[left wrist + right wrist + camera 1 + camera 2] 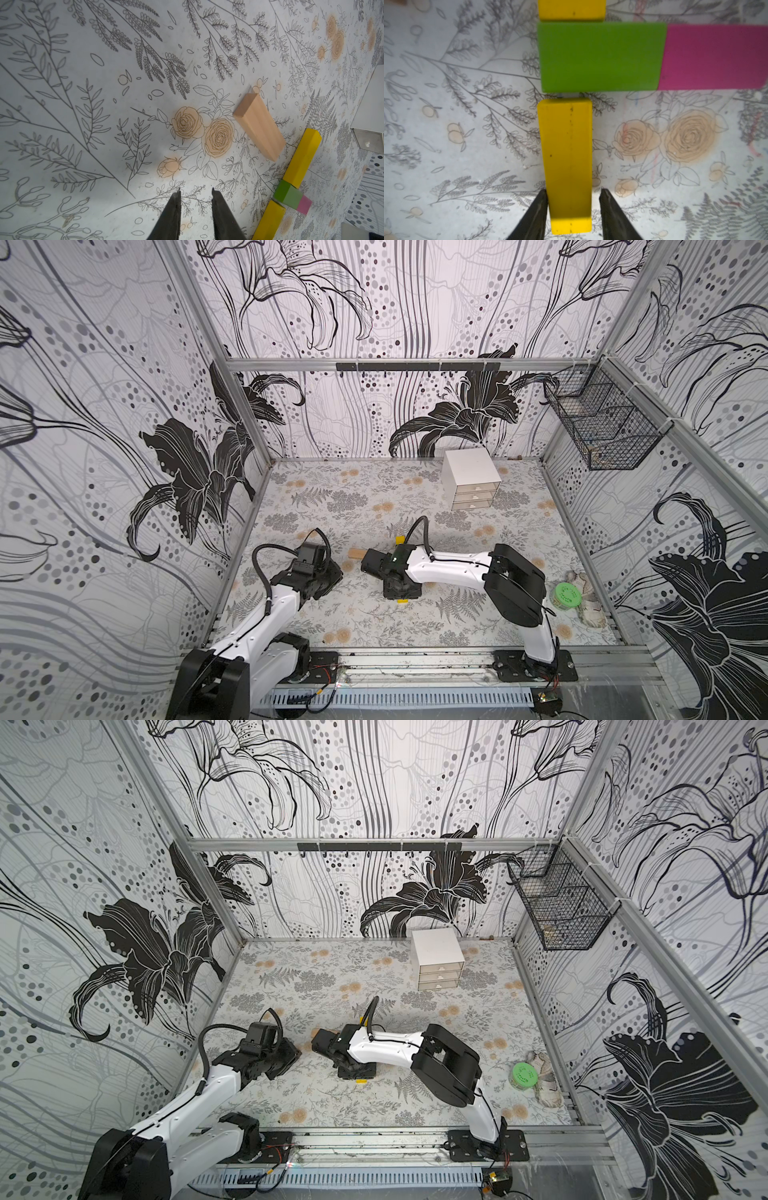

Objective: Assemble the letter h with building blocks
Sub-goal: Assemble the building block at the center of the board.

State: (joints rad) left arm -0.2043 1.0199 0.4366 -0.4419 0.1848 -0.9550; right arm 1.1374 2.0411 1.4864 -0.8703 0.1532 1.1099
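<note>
The right claw (573, 190) sits low over the middle of the desk (374, 497). Its jaws straddle the 6 o'clock yellow block (566, 158): one finger touches the block's side and the other stands just clear, so no closed grip is seen. The left claw (196, 188) has its jaws narrowly parted with nothing between them, and hovers over the desk at 9 o'clock of the blocks.

The green block (600, 57) lies crosswise just beyond that yellow block, with a thin gap between them. The 12 o'clock yellow block (571, 9) sits just beside the green block's opposite long side. The magenta block (714, 57) butts end to end against the green block, on the side away from the tan block (259, 126).

The tan block lies flat and apart, askew to the yellow blocks. In a top view it is at 9 o'clock of them (356, 553). In both top views the right arm (449, 570) hides the green and magenta blocks.
</note>
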